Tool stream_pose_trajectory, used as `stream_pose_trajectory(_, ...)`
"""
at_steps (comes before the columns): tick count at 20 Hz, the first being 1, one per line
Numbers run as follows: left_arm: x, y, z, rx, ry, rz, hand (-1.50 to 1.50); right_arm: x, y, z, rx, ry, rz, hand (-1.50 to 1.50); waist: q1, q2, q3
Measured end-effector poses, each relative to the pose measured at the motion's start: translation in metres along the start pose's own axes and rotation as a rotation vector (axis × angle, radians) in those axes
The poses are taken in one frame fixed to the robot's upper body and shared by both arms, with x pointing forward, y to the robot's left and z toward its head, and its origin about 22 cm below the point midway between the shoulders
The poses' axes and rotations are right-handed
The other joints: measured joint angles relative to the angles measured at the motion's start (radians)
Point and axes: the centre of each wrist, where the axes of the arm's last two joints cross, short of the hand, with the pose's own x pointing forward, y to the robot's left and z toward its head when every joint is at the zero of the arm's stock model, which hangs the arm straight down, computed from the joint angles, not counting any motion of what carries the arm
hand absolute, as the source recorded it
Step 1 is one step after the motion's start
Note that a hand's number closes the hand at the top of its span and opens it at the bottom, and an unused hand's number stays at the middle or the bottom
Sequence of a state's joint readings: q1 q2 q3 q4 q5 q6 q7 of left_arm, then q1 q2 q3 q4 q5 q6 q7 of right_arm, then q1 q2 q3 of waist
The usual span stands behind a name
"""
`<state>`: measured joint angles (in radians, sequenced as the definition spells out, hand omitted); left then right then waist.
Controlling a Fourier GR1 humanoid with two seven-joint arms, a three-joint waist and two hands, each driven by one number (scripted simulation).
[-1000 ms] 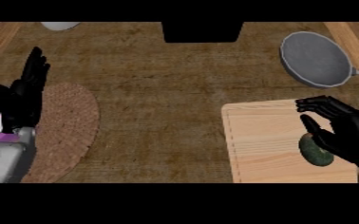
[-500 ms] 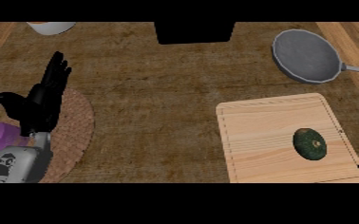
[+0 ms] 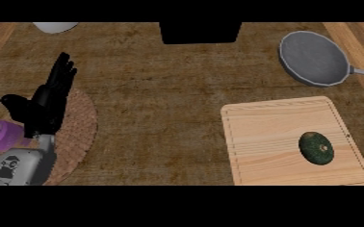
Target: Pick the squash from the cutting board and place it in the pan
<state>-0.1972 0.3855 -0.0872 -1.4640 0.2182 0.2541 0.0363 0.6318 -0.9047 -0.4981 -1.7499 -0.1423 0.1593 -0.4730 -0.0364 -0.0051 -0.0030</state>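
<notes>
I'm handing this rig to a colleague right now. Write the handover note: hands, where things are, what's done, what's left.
Left hand: open, resting at the view's left over a round mat.
Right hand: not in view.
Squash: lying on the cutting board, near its right side, nothing holding it.
Pan: upper right on the counter, nothing in it.
Done: nothing yet.
Left: grasp the squash, lift it, set it in the pan.

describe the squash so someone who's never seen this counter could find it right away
Start at the pale wooden cutting board at the lower right of the brown counter, below the grey pan. The squash lies on the board's right half. It is a small, dark green, mottled oval, the only thing on the board and the only green thing in view.
</notes>
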Motion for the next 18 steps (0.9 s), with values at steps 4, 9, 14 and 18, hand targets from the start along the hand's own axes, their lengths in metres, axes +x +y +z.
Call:
stream_pose_trajectory(4, 0.002, 0.000, -0.002, -0.017, 0.003, 0.003, 0.00, 0.033, -0.021, -0.014, 0.028, 0.038, 0.058, -1.50, 0.014, 0.002, 0.000)
stream_pose_trajectory(9, 0.002, -0.005, -0.003, -0.025, -0.009, 0.010, 0.00, 0.069, -0.026, -0.037, 0.029, 0.040, 0.130, -1.50, 0.028, 0.004, 0.001)
stream_pose_trajectory(14, 0.001, -0.006, -0.003, -0.036, -0.009, 0.008, 0.00, 0.094, -0.021, -0.054, 0.087, 0.036, 0.104, -1.50, 0.034, 0.005, 0.002)
stream_pose_trajectory(18, 0.003, -0.008, -0.005, -0.038, -0.011, 0.010, 0.00, 0.100, 0.001, -0.054, 0.151, 0.016, 0.059, -1.50, 0.034, 0.005, 0.002)
